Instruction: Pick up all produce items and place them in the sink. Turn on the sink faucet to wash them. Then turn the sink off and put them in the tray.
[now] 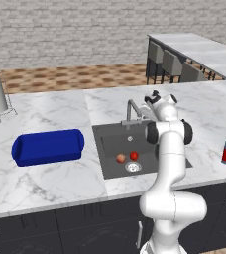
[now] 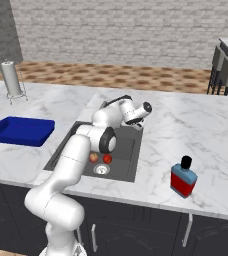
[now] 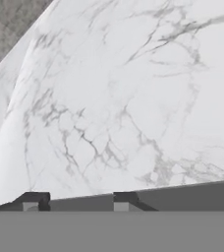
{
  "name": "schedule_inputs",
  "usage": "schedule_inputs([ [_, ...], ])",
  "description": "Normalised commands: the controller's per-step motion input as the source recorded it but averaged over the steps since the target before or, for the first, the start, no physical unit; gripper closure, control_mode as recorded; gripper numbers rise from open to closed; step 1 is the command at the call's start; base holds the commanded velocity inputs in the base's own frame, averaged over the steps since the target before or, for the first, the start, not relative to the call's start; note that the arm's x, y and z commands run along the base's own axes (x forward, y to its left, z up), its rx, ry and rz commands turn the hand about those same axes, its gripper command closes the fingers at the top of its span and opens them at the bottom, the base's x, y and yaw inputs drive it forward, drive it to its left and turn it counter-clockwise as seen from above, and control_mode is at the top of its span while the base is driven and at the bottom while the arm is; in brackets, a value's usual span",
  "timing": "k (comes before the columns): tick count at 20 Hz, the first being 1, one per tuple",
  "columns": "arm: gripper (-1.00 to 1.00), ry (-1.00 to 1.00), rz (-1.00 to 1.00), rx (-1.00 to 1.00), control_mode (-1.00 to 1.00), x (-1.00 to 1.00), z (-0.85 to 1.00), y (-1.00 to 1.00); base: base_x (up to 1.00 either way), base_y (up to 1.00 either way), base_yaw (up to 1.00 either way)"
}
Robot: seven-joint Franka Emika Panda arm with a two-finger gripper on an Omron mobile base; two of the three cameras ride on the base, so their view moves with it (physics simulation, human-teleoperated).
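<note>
While unlabelled, two fruits [image 1: 127, 157] in sink [image 1: 102, 149]

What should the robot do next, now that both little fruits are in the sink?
Probably bring the gripper to the faucet lever for washing. The apple and tomato already sit in the sink by the drain; the gripper holds nothing and faces bare counter, and no water shows.
</note>
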Motion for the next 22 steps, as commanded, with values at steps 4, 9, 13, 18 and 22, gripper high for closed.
schedule_inputs([
  [4,1.00,0.00,-0.06,0.00,-1.00,-0.09,-0.13,-0.39,0.00,0.00,0.00],
  [9,1.00,0.00,-0.03,0.01,-1.00,-0.09,-0.09,-0.03,0.00,0.00,0.00],
  [13,1.00,0.00,-0.01,0.01,-1.00,-0.06,-0.03,0.00,0.00,0.00,0.00],
  [18,1.00,0.00,0.00,0.04,-1.00,-0.05,0.00,0.22,0.00,0.00,0.00],
  [22,1.00,0.00,0.00,0.10,-1.00,-0.08,0.00,0.26,0.00,0.00,0.00],
])
